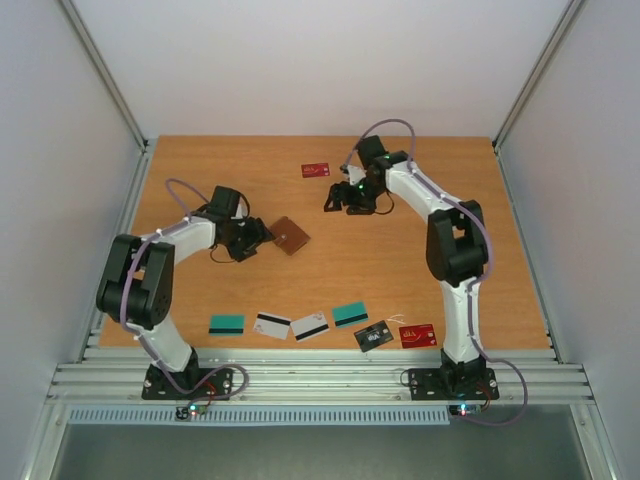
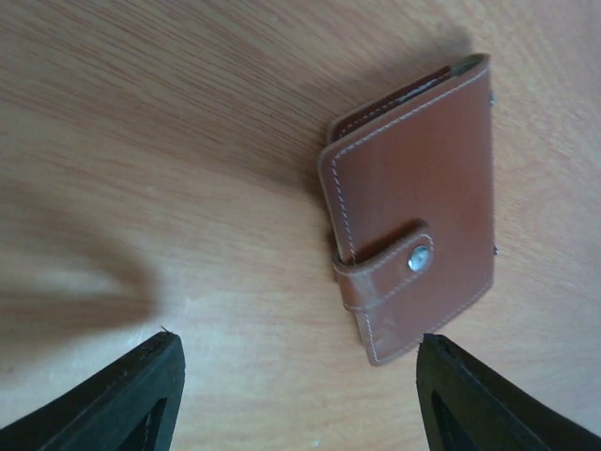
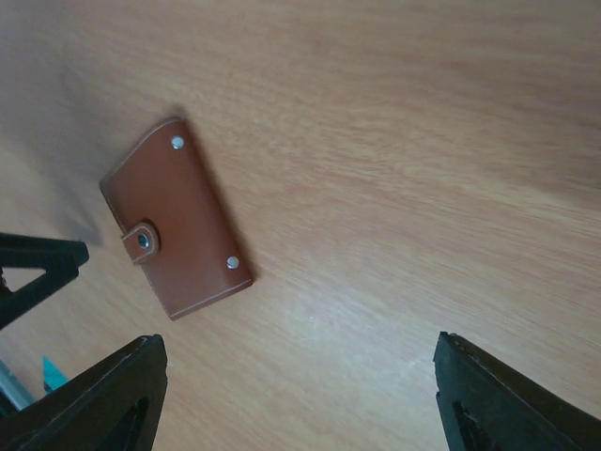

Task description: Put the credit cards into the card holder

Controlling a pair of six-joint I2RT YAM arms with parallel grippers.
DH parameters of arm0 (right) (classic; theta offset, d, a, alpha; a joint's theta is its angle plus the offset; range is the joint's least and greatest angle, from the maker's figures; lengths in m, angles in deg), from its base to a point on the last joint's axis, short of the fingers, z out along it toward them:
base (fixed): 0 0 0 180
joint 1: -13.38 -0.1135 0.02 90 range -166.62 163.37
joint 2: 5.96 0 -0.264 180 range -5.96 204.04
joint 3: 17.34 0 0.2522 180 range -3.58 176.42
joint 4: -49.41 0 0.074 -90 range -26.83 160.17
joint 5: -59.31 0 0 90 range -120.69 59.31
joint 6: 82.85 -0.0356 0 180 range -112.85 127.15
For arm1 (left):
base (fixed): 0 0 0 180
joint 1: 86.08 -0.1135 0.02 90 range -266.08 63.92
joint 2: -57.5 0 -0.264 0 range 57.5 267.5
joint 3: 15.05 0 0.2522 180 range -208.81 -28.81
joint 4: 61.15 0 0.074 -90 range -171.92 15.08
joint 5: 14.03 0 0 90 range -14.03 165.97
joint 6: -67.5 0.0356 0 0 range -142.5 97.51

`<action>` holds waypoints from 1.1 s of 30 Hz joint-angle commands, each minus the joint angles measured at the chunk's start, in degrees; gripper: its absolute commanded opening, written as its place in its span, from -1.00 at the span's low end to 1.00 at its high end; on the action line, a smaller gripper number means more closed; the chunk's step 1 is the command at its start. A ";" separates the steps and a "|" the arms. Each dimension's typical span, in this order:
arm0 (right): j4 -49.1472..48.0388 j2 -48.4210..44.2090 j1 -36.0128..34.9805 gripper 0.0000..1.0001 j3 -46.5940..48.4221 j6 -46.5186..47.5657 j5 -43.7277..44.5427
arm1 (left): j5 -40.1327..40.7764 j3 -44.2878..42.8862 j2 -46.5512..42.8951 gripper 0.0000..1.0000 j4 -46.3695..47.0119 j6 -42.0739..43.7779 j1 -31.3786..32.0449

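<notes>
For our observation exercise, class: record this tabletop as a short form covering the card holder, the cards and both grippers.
Card holder: closed, snapped, lying flat
Near row: teal card, white card, second white card, second teal card, black card, red card
Far card: second red card, alone
Left gripper: open, empty, near holder
Right gripper: open, empty

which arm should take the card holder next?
Left. The left end effector, open, is right next to the snapped-shut card holder; the right end effector, also open, is farther from it.

snapped card holder (image 3: 177, 218), claw (image 3: 296, 340) spread wide
</notes>
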 commanded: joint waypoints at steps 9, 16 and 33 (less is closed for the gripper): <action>9.79 13.00 -6.42 0.49 14.91 1.60 -3.77 | -4.28 -4.98 9.68 0.09 6.70 -1.33 0.37; 10.99 17.20 -8.07 0.45 17.39 0.57 -4.86 | -5.57 -6.76 13.32 -0.20 7.52 -1.11 0.50; 11.61 22.44 -10.48 -0.36 19.74 -1.20 -9.51 | -13.19 -8.46 18.97 -0.89 13.94 2.12 0.49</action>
